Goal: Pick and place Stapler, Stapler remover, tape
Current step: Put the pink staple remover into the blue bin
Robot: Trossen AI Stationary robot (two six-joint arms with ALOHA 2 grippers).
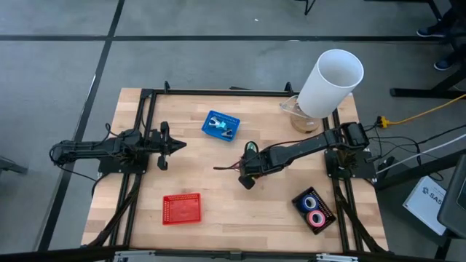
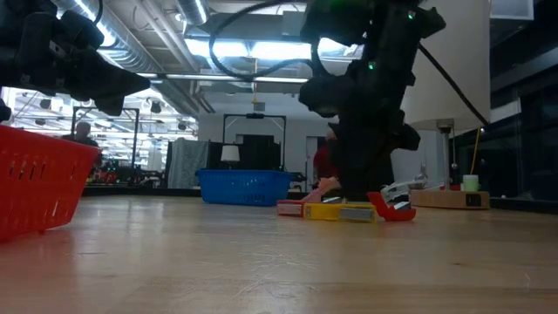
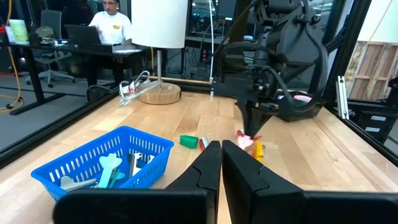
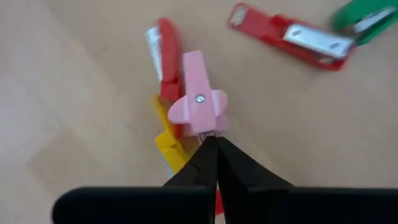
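The right gripper [image 4: 214, 142] is down at mid-table, fingers pinched together on a pink stapler remover [image 4: 199, 93] held just above small red and yellow staplers [image 4: 168, 56]; the left gripper [image 3: 221, 149] hangs closed, well apart; tape rolls [image 1: 314, 209] sit in a black tray

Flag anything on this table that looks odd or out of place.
The big white cylinder at the far right corner leans over a round wooden base. Small staplers lie jumbled mid-table under the right tool, which is shut on a pink piece.

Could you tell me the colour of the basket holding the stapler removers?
Blue basket, clearest in the left wrist view.
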